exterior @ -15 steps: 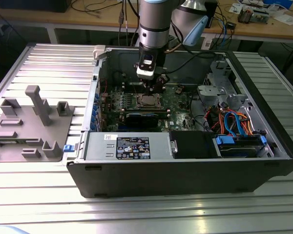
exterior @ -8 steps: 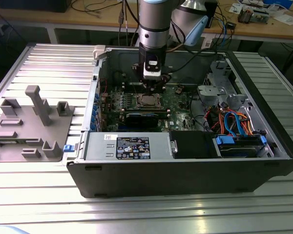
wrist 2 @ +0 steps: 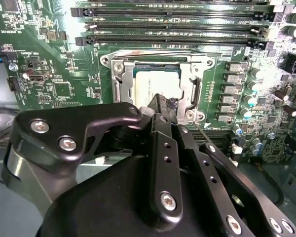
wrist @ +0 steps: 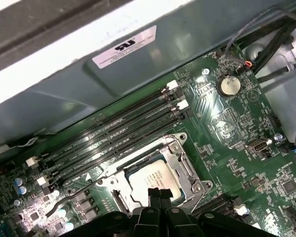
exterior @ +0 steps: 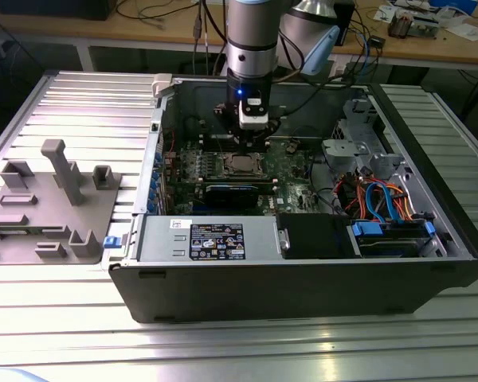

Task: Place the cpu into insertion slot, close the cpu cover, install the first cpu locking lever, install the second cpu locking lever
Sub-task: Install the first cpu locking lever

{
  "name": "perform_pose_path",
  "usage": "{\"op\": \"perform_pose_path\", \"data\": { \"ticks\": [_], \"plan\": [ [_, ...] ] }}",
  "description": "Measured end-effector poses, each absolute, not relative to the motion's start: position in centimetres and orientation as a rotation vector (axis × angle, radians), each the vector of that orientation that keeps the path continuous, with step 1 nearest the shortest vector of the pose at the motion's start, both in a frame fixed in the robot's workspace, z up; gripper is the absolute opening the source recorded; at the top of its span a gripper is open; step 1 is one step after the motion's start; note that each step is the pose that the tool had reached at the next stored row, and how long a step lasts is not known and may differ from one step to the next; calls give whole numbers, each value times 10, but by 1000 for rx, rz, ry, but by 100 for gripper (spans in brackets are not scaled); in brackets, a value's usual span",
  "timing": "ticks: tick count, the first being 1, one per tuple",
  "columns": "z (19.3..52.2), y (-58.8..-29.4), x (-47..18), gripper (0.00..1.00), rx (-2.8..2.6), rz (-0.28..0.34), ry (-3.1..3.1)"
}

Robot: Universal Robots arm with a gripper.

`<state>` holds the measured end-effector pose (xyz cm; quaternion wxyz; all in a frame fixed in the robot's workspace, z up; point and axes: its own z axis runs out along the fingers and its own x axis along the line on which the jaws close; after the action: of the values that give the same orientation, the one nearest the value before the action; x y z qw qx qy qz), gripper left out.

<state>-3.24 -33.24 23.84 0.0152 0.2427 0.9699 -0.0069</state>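
cpu [wrist 2: 155,81] — silver-grey | cpu cover [wrist 2: 121,79] — silver | circuit board [wrist 2: 64,59] green | claw [wrist 2: 161,102] black

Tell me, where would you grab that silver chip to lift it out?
Likely by two opposite edges, from straight above, once the cpu cover is swung off: the cpu lies flat, sunk in the insertion slot, with the cover's frame around its rim.

The arm [exterior: 252,36] hangs straight down, its pincer [wrist: 159,193] pointing downward with both fingertips pressed together.
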Motion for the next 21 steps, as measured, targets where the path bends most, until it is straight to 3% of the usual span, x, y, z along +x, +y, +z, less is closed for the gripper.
{"op": "perform_pose_path", "data": {
  "ticks": [21],
  "plan": [
    [246, -332, -32, 11, 363, -15, 3088]
  ]
}}
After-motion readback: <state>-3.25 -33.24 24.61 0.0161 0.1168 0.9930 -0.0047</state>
